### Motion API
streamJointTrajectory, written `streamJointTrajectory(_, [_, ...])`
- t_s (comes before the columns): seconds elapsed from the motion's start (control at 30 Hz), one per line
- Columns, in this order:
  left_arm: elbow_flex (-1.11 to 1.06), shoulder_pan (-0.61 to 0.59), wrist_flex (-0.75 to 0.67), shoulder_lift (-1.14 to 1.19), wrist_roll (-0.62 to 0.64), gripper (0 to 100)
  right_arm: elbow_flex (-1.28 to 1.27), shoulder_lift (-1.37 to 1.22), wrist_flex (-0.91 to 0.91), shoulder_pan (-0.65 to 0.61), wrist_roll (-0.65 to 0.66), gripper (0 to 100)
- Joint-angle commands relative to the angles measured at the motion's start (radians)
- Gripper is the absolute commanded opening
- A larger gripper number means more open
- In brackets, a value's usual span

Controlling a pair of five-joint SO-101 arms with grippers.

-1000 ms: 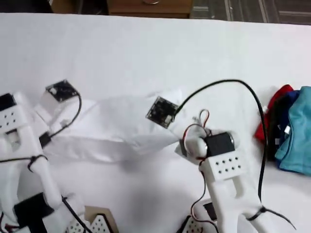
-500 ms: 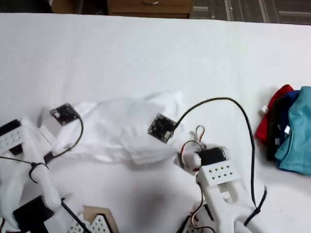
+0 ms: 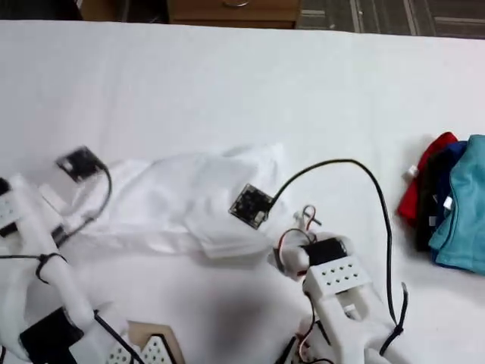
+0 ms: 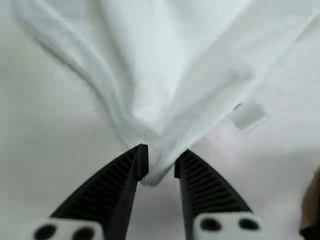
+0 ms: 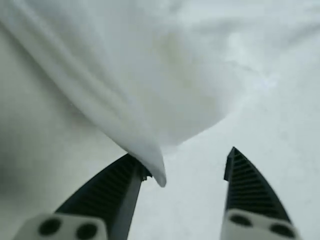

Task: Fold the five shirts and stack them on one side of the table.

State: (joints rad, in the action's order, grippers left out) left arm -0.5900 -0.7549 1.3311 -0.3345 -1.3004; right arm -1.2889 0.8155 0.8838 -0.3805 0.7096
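A white shirt (image 3: pixel 182 201) lies stretched sideways on the white table, left of the middle. My left gripper (image 4: pixel 161 167) is shut on a bunched end of the shirt (image 4: pixel 165 75); from above, this gripper (image 3: pixel 70 214) sits at the shirt's left end. My right gripper (image 5: pixel 185 167) stands open, with a folded edge of the shirt (image 5: pixel 125 85) resting against one finger (image 5: pixel 131 175). From above, the right gripper (image 3: pixel 231 236) is at the shirt's near right part. A pile of red, dark and teal shirts (image 3: pixel 447 201) sits at the table's right edge.
The far half of the table (image 3: pixel 242 83) is bare cloth. A black cable (image 3: pixel 379 197) arcs from the right arm toward the pile. Arm bases and a brown plate (image 3: pixel 155 337) crowd the near edge. A wooden cabinet (image 3: pixel 231 11) stands beyond the far edge.
The left gripper has carried the shirt's end toward the front and left. The right arm has drawn back toward the near edge, and the shirt lies about as long as before.
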Motion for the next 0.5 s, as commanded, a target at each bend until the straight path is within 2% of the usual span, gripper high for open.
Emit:
streamJointTrajectory(0.0, [0.239, -0.014, 0.077, -0.028, 0.06, 18, 0.106, 0.022, 0.016, -0.024, -0.009, 23.0])
streamJointTrajectory(0.2, [0.317, 0.074, 0.075, 0.06, 0.144, 18, 0.275, 0.015, 0.061, -0.018, -0.011, 18.7])
streamJointTrajectory(0.37, [0.32, 0.183, -0.038, 0.35, 0.287, 18, 0.313, -0.041, 0.03, -0.033, -0.031, 18.8])
streamJointTrajectory(0.47, [0.355, 0.196, -0.138, 0.542, 0.338, 18, 0.311, -0.133, 0.042, -0.03, -0.06, 18.9])
